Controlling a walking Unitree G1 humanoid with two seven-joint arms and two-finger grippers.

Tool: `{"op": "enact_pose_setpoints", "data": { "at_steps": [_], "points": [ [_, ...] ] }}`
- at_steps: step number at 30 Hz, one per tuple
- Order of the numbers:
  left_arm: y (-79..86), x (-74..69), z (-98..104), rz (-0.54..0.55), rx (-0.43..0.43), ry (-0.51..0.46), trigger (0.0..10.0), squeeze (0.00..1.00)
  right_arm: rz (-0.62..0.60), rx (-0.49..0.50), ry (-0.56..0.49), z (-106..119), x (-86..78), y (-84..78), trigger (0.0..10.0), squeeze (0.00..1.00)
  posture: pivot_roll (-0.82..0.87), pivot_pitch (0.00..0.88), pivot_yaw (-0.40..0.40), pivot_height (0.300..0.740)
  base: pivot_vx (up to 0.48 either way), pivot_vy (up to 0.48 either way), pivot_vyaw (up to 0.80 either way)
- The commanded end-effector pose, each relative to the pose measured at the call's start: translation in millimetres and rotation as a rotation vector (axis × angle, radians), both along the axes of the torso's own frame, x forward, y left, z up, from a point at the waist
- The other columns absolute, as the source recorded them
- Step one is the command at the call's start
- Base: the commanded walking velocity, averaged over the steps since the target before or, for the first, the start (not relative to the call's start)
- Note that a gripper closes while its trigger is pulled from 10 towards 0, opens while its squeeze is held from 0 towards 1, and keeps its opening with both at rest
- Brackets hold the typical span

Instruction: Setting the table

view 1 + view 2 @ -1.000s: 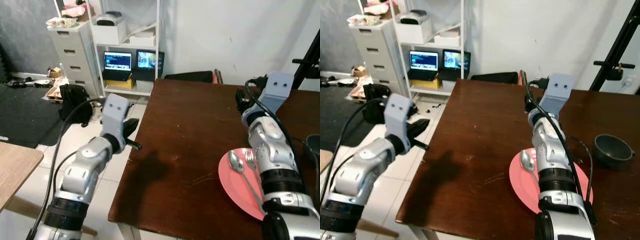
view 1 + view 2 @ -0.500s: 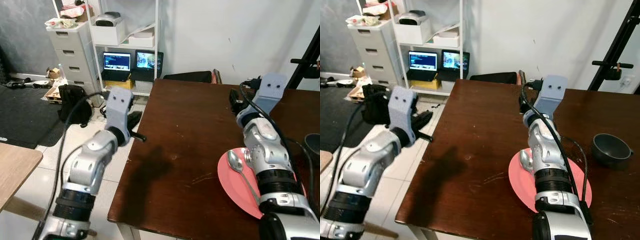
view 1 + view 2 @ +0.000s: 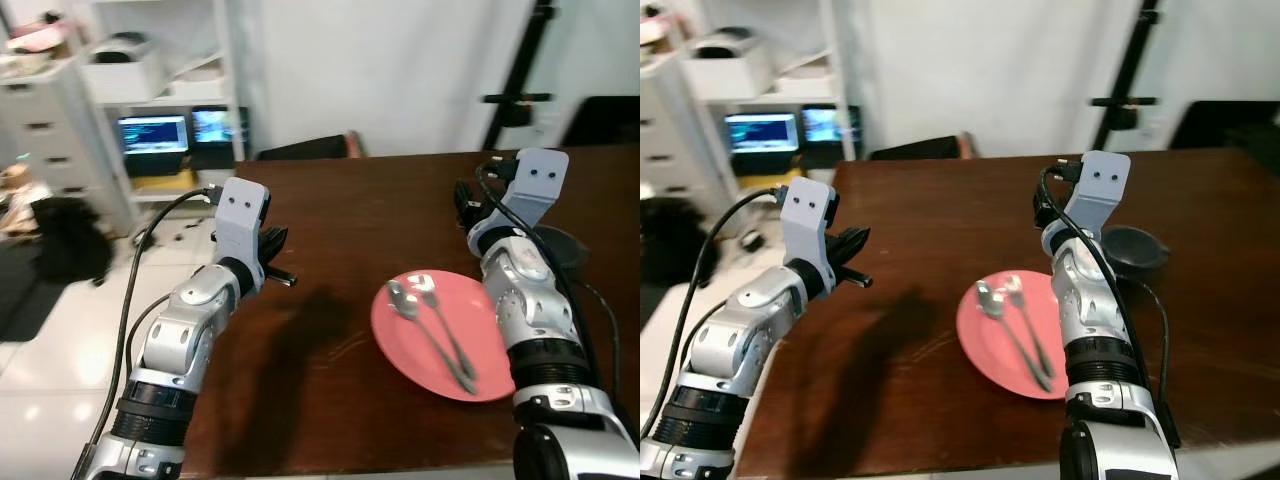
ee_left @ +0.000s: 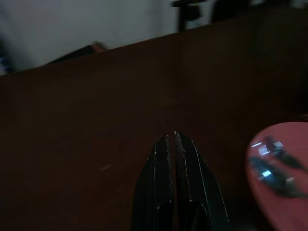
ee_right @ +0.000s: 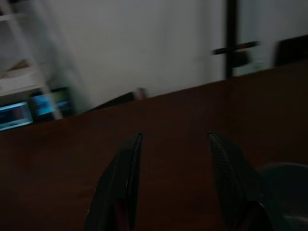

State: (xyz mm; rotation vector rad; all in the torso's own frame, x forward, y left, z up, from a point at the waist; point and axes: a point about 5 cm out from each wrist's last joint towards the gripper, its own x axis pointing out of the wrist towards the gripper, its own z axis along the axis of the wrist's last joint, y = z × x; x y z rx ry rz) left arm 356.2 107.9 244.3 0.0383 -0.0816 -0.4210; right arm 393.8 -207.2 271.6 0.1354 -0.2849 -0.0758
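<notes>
Plate [image 3: 430, 345]: round, pink, smooth.
Spoon [image 3: 399, 298] and fork [image 3: 440, 322]: shiny metal, on plate.
Left gripper [image 4: 173, 136]: fingers pressed together, empty.
Right gripper [image 5: 174, 139]: fingers wide apart, empty.

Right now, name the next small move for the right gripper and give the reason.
Probably hold the right gripper up and open, as the body is still turning right along the table. Its fingers are open and empty above the table, and the spoon and fork lie on the plate, not beside it.

Home room doubling as workspace: dark brown wooden dining table [image 3: 360, 215], white metal shelving unit [image 3: 215, 80] holding two lit laptops [image 3: 152, 133], grey plastic drawer tower [image 3: 50, 120], pale tiled floor [image 3: 60, 350].
</notes>
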Motion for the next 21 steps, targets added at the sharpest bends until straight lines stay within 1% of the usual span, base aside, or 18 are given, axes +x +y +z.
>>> {"op": "enact_pose_setpoints", "data": {
  "at_steps": [1,17,21],
  "points": [
    [2.0,1.3,-3.6,0.011,0.004,0.024,10.0,0.0,-0.004,0.0,0.026,-5.0,0.4,-1.1,10.0,0.0,-0.02,0.085,0.09,0.74,0.0,0.0,-0.77],
    [1.5,1.4,-2.3,0.016,0.011,0.016,10.0,0.0,-0.012,-0.006,0.026,-3.5,0.3,-1.2,10.0,0.0,-0.02,0.087,0.094,0.74,0.0,0.0,-0.76],
    [0.6,0.6,-0.5,0.007,0.013,-0.006,10.0,0.0,-0.013,-0.023,0.026,-2.9,0.3,-0.6,10.0,0.0,-0.02,0.09,0.094,0.74,0.0,0.0,0.0]
  ]
}}
